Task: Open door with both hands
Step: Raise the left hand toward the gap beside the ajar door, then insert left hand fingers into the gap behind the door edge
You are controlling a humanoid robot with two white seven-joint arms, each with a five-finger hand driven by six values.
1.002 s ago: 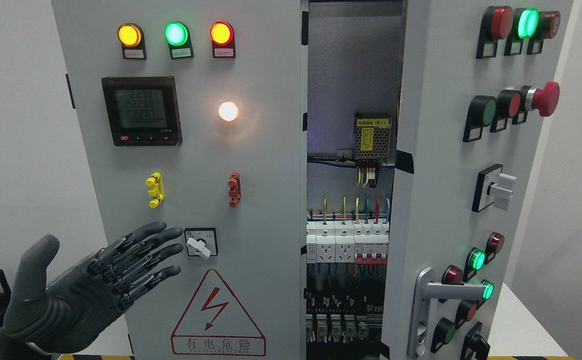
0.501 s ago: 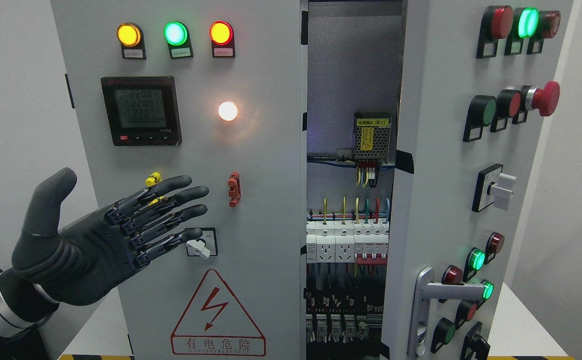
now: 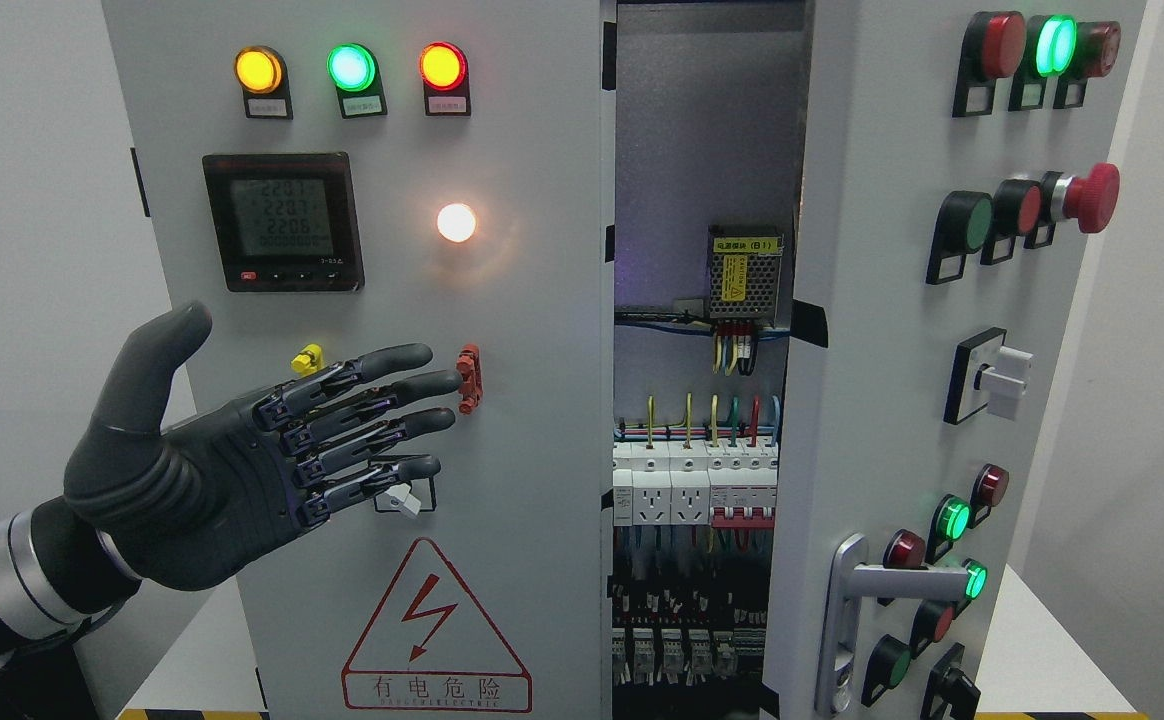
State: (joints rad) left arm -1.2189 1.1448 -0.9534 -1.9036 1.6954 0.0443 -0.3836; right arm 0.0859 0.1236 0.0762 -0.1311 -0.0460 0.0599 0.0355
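A grey electrical cabinet fills the head view. Its left door (image 3: 532, 400) is shut and carries lamps, a meter and switches. The right door (image 3: 872, 330) stands swung out, with a silver lever handle (image 3: 877, 585) low on it, and wiring and breakers (image 3: 697, 490) show in the gap. My left hand (image 3: 292, 440), dark grey, hovers flat in front of the left door with fingers (image 3: 392, 395) stretched toward the red terminal (image 3: 469, 378) and thumb up. It holds nothing. It hides part of the rotary switch (image 3: 404, 497) and the yellow terminal (image 3: 307, 358). The right hand is out of view.
Three lit lamps (image 3: 350, 67) and a digital meter (image 3: 282, 222) sit high on the left door. A red emergency button (image 3: 1092, 197) and several push buttons stick out from the right door. A red warning triangle (image 3: 434, 625) marks the lower left door. White walls flank the cabinet.
My left hand has risen from the lower left corner and moved right across the left door, its fingertips now near the red terminal. The doors have not moved.
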